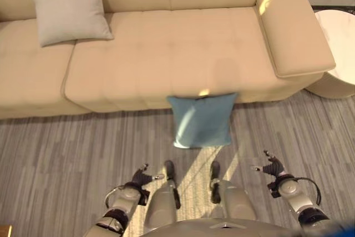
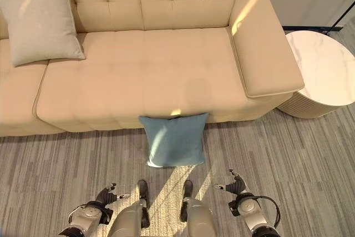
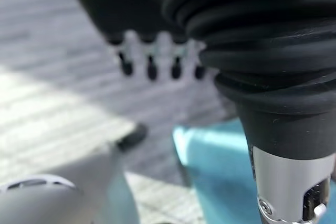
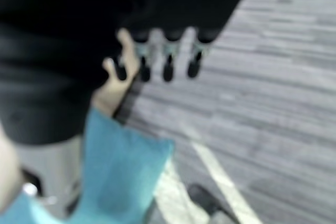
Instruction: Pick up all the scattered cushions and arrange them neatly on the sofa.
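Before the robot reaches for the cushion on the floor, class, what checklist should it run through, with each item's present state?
1. Blue cushion on the floor, leaning against the sofa front: ok.
2. Left hand open, holding nothing: ok.
3. Right hand open, holding nothing: ok.
4. Cushion lies between both hands' lines: ok.
5. Bare seat beside the beige cushion: ok.
6. Cushion's underside free of snags: cannot tell.

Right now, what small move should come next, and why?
Probably bend down and bring both hands to the blue cushion. It lies on the floor against the sofa front, while the left hand and right hand hang open and empty on either side. The beige cushion already sits on the sofa.
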Robot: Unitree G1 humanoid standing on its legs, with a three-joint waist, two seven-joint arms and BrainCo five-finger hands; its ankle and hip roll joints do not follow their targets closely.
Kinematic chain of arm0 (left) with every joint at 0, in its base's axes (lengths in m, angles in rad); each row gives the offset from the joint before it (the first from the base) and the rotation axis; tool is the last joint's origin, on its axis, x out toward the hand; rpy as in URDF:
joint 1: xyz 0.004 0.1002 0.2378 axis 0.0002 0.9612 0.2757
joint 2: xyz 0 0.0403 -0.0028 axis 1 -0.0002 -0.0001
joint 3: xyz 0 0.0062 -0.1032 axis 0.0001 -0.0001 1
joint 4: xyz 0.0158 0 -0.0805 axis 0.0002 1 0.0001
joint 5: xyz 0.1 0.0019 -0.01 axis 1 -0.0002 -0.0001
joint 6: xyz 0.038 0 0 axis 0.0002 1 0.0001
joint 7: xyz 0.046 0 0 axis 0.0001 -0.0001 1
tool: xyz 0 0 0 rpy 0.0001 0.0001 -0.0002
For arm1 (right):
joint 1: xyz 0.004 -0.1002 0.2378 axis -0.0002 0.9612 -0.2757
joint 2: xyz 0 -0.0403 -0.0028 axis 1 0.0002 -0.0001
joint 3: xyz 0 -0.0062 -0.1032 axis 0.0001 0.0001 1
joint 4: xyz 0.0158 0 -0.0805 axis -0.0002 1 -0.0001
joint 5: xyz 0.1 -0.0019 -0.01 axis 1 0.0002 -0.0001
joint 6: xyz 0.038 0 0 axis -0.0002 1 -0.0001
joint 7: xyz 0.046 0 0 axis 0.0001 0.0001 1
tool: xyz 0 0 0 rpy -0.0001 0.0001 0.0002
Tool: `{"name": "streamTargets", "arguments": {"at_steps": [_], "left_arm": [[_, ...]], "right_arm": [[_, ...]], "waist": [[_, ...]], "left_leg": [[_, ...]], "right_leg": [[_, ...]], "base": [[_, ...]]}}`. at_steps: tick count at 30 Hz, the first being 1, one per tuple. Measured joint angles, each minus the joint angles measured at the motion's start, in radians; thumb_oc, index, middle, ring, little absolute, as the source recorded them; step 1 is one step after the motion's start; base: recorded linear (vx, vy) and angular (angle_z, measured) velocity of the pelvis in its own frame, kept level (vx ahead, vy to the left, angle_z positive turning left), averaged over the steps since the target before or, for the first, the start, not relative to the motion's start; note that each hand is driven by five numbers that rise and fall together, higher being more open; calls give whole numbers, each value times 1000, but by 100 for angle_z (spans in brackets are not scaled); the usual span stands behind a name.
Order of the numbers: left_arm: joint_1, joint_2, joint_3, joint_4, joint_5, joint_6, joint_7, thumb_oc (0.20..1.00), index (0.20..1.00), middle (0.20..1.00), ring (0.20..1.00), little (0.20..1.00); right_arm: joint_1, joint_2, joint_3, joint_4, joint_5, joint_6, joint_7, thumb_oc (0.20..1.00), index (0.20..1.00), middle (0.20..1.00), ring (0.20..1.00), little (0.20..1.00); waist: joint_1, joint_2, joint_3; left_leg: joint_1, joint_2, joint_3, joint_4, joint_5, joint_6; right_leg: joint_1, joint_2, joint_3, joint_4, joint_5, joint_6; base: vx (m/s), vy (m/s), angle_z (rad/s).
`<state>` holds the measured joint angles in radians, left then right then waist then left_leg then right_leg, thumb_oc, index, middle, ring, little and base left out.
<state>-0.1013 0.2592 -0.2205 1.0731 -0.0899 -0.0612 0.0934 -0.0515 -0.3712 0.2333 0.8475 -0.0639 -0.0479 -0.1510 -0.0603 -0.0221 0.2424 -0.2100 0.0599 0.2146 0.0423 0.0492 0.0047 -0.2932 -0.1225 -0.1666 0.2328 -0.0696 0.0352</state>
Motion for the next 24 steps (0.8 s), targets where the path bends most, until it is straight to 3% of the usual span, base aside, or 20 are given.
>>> {"name": "streamTargets", "arguments": {"at_steps": [5,10,12,18,24], "left_arm": [[-9,36,19,-21,-4,0,0,1000,1000,1000,1000,1000],[-10,71,36,-32,-9,-3,1,1000,1000,1000,1000,1000],[-10,67,36,-32,-11,-3,3,1000,1000,1000,1000,1000],[-41,38,33,-79,-49,-18,26,1000,1000,1000,1000,1000],[-125,51,39,-175,-166,-48,87,1000,1000,1000,1000,1000]], "right_arm": [[5,2,9,-10,-1,1,6,1000,1000,1000,1000,1000],[-25,7,18,-26,-1,0,12,1000,1000,1000,1000,1000],[-39,7,25,-27,-1,1,13,1000,1000,1000,1000,1000],[-53,-6,14,-30,-1,10,10,1000,1000,1000,1000,1000],[-141,-38,10,-46,2,6,-27,1000,1000,1000,1000,1000]], "waist": [[20,-17,2],[23,-38,6],[25,-39,9],[16,0,60],[21,-8,110]], "left_leg": [[22,-41,53,26,-41,34],[48,-42,98,47,-76,41],[50,-36,103,41,-81,37],[1,-23,56,41,-46,26],[-138,-20,15,76,-22,14]], "right_leg": [[-15,-28,60,6,15,23],[-11,-51,72,18,14,30],[-7,-66,38,-10,25,70],[-24,-44,15,-21,42,46],[-182,-55,-1,88,13,20]], "base": [[110,125,-37],[122,8,-26],[30,-74,-16],[-40,-111,11],[-79,-117,16]]}}
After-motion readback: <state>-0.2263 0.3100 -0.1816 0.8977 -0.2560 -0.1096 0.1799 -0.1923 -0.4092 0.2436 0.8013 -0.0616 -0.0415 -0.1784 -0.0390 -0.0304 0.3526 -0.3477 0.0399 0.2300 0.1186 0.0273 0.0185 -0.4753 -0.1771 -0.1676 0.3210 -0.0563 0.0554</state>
